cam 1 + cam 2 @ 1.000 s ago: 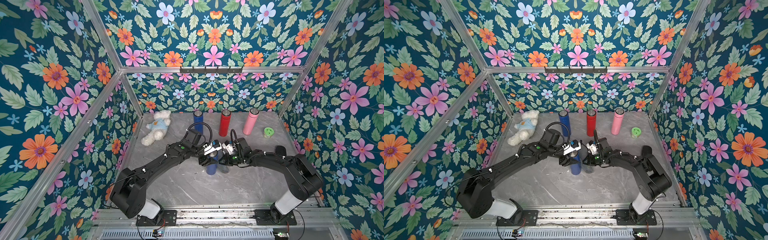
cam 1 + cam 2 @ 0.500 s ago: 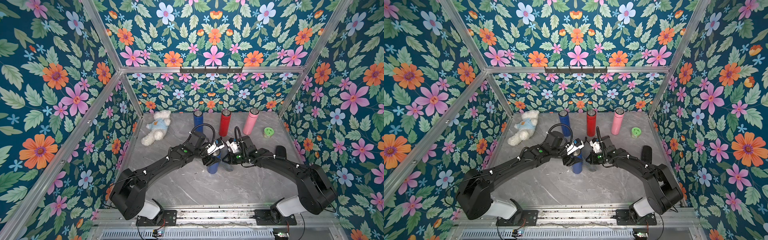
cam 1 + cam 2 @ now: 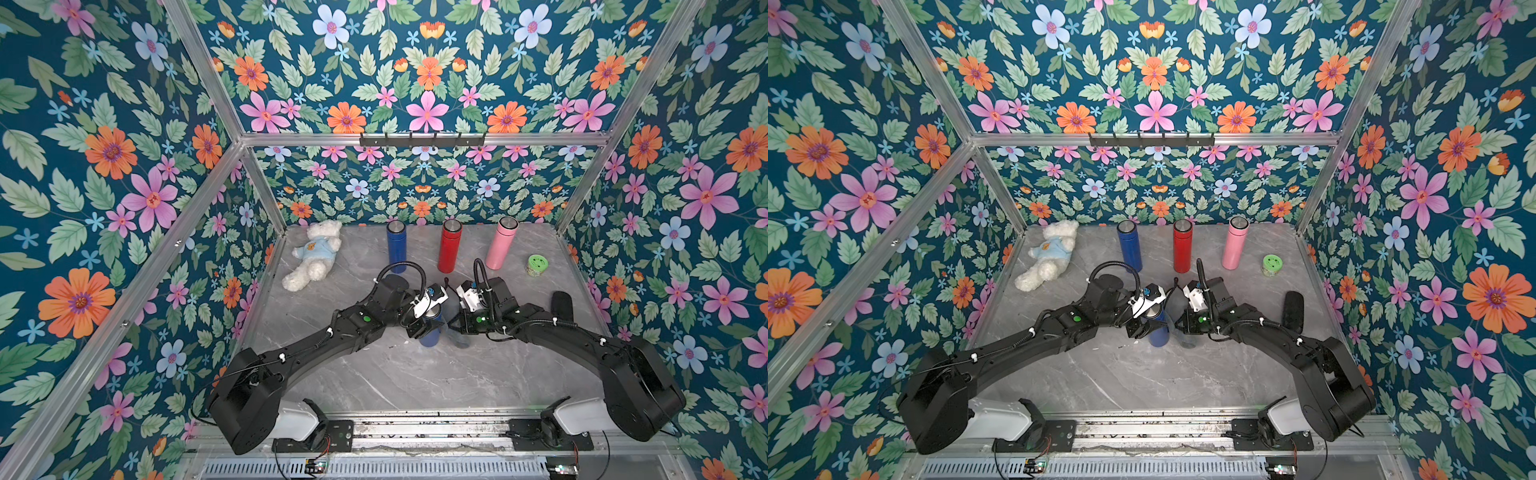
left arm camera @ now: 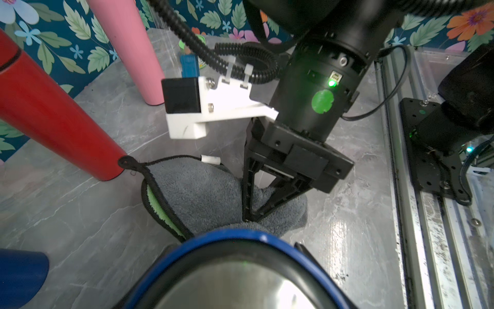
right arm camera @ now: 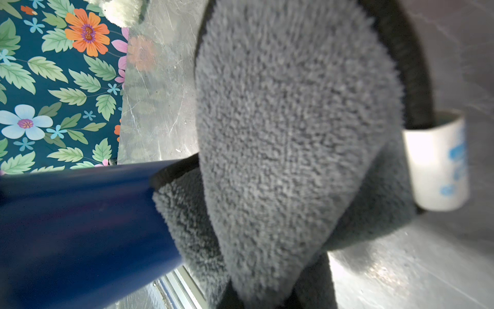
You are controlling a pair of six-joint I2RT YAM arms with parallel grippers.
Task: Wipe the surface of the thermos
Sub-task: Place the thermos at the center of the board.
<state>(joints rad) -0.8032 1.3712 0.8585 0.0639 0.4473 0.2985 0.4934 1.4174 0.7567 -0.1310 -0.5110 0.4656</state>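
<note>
A blue thermos (image 3: 430, 337) stands upright mid-table, and my left gripper (image 3: 423, 328) is shut on its upper body. In the left wrist view its blue rim (image 4: 240, 239) fills the near edge, with a black finger (image 4: 303, 248) on each side of it. My right gripper (image 4: 249, 217) is shut on a grey cloth (image 4: 203, 192) with a black hem and green backing. The cloth (image 5: 294, 133) presses against the thermos wall (image 5: 80, 227) on its right side. In both top views the cloth (image 3: 1187, 340) hangs between the two wrists.
Along the back wall stand another blue thermos (image 3: 396, 247), a red one (image 3: 450, 247) and a pink one (image 3: 500, 245). A green jar (image 3: 536, 264) sits at the back right, a white teddy bear (image 3: 311, 262) at the back left, and a black object (image 3: 562, 305) lies behind the right forearm.
The right arm has folded back and its shoulder has dropped, sliding the cloth a little along the thermos. The left gripper keeps its hold, nearly still.
</note>
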